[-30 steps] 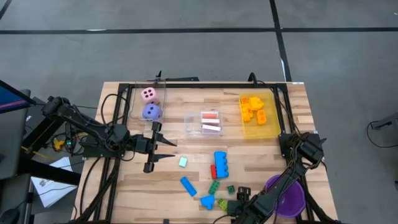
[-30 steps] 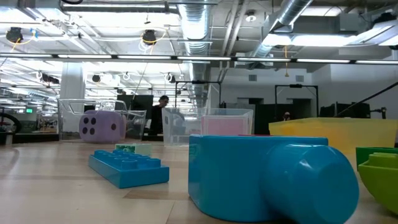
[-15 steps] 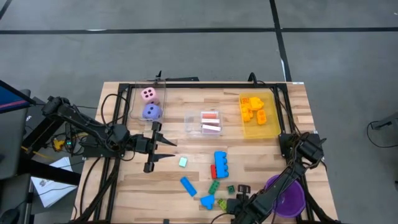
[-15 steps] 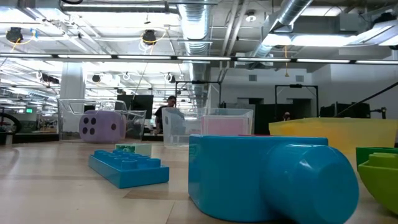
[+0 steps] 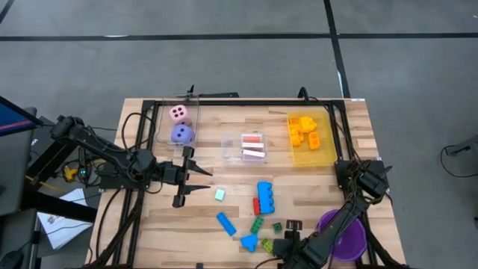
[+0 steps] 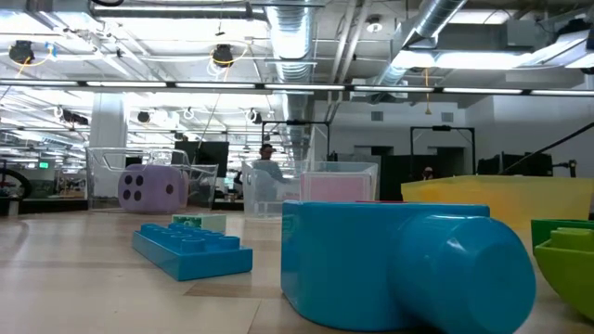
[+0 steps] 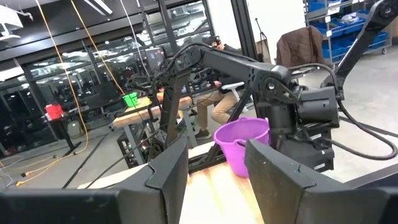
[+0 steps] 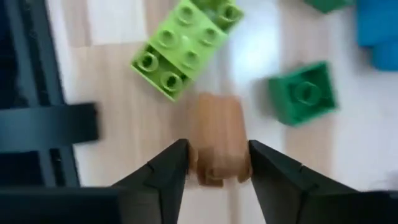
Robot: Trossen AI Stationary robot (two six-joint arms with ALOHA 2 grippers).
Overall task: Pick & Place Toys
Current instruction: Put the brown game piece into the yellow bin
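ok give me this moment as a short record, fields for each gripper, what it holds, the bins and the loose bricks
right gripper: at the table's front edge, fingers closed on a tan brick
left gripper: idle at the table's left side, jaws apart, holding nothing
dice: pink die and purple die in a clear bin
yellow bin: orange bricks
loose bricks: blue brick, light green brick, dark green brick
purple cup: front right

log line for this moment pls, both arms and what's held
phase: grasp | right gripper: shut on brown brick at table's front edge, beside light green brick | left gripper: idle above table's left side, holding nothing
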